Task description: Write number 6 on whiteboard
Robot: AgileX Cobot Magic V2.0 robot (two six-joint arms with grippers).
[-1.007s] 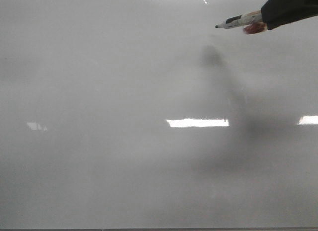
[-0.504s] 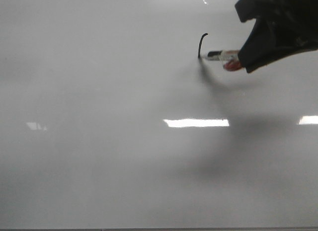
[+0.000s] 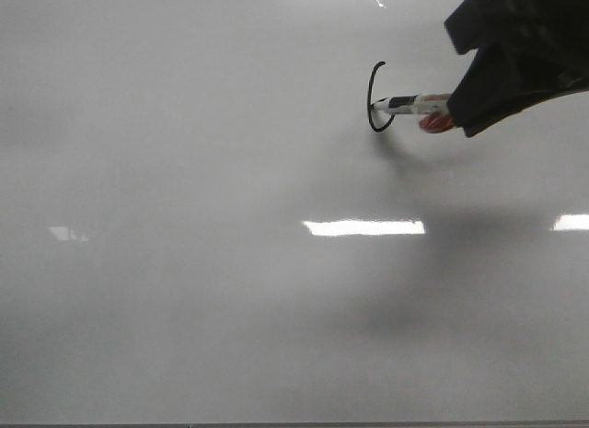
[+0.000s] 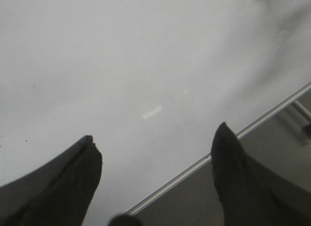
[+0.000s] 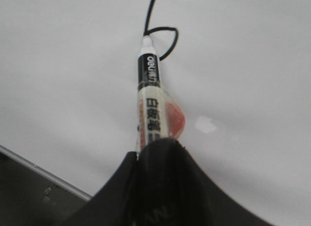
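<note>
You see the number 6 (image 3: 375,97) at 1 o'clock on the whiteboard (image 3: 184,262): thin black stem, loop nearly closed. The right gripper (image 3: 457,104) jaws clamp the marker (image 3: 411,103); the left gripper (image 4: 155,160) jaws stand wide.

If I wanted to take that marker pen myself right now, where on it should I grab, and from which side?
Probably the bare white barrel of the marker, between its tip and the right gripper clamping the rear. It lies nearly flat over the whiteboard, tip touching the unfinished number 6, so come from above and pinch across the barrel's width.
</note>
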